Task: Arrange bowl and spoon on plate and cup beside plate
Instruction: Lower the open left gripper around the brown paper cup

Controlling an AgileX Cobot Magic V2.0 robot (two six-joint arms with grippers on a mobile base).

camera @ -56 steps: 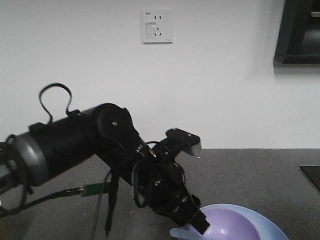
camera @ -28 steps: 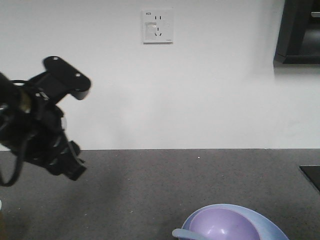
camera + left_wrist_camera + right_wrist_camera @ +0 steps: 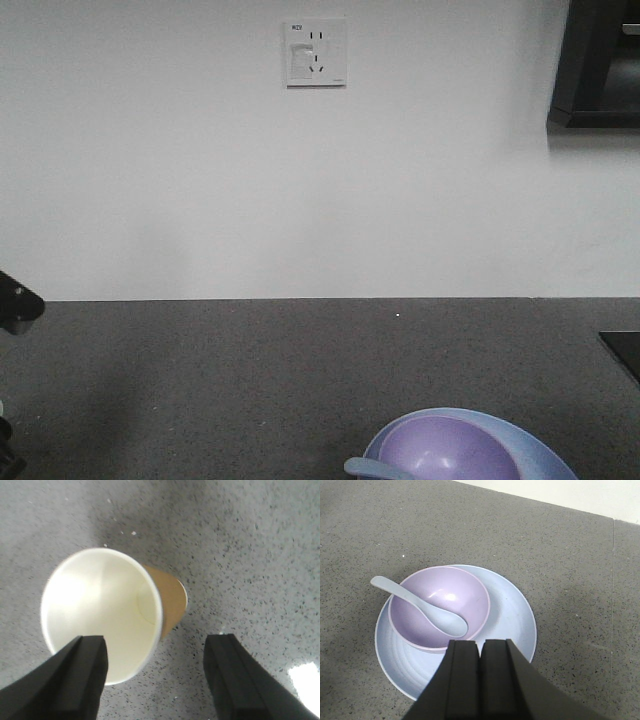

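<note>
**View coverage.** The exterior front-facing view showed the white wall, a wall socket (image 3: 316, 52), the dark speckled countertop (image 3: 300, 380) and, cut off at the bottom edge, the lavender bowl (image 3: 445, 452) seated in the light blue plate (image 3: 545, 455). Only the handle end of the spoon (image 3: 362, 467) showed there. A black part of an arm (image 3: 14, 305) intruded at the left edge. Neither gripper's fingers appeared in this view, and only a sliver of the cup's rim showed at the left edge.

The paper cup (image 3: 107, 612) was clearly visible in the left wrist view alone. It rested on the countertop, far to the left of the plate in the exterior view. The left gripper (image 3: 155, 640) was spread wide. The cup stood below its fingertips, offset toward the left-hand finger (image 3: 82, 672), which overlapped the rim in the frame. There was no contact.

The right wrist view alone gave the full set: the plate (image 3: 512, 625) on the countertop, with the bowl (image 3: 420, 595) in it, offset toward the frame's left. The right gripper (image 3: 480, 647) hung over the plate's near rim, jaws pressed together on nothing.

**Orientation.** The spoon (image 3: 435, 614) ran along a diagonal axis, with the scoop down inside the bowl at lower right and the handle projecting over the bowl rim toward upper left. The cup's mouth faced the camera, and its brown wall tapered away toward upper right.
</note>
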